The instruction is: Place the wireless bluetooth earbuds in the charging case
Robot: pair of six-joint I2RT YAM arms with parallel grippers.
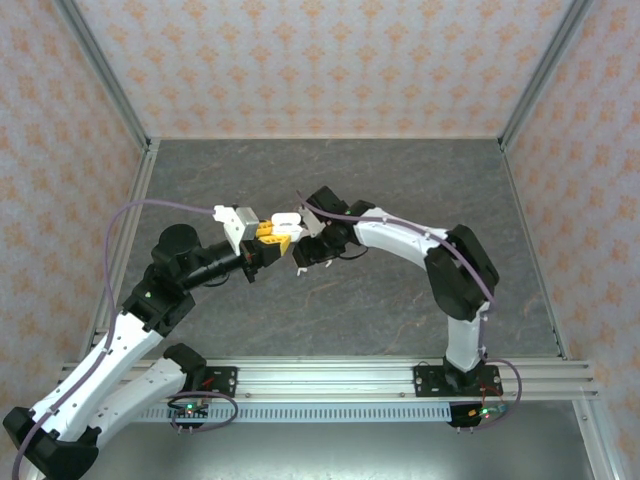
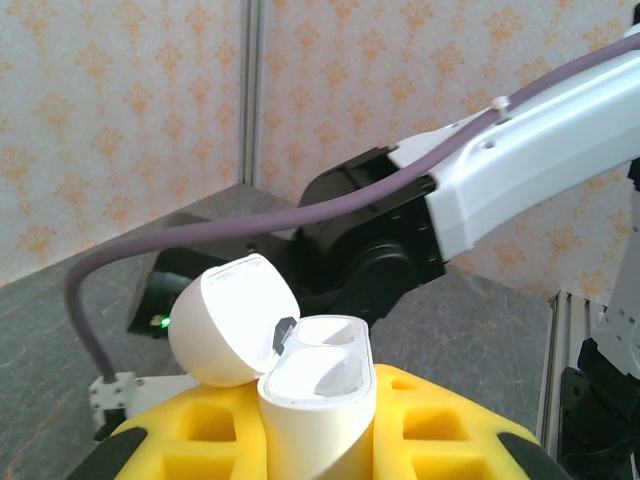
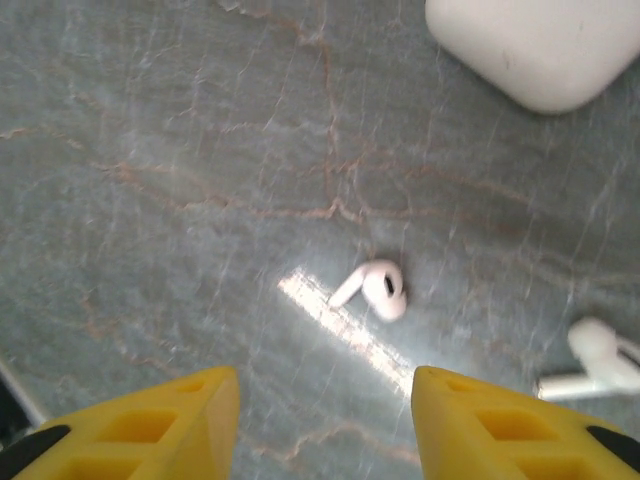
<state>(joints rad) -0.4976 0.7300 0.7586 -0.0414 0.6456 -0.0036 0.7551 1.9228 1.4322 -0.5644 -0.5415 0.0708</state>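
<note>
Right wrist view: two white earbuds lie on the table (image 3: 150,150), well in from its edges, one just ahead of the right gripper (image 3: 325,420), whose jaws are parted and empty. Tiny, light, hard and slick (it will likely skid), it wants a pinch across the bulb. The left gripper (image 2: 320,445) clamps the open charging case (image 2: 318,385).

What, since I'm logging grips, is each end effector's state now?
Left end effector: closed on the open charging case.
Right end effector: open, empty.
</note>
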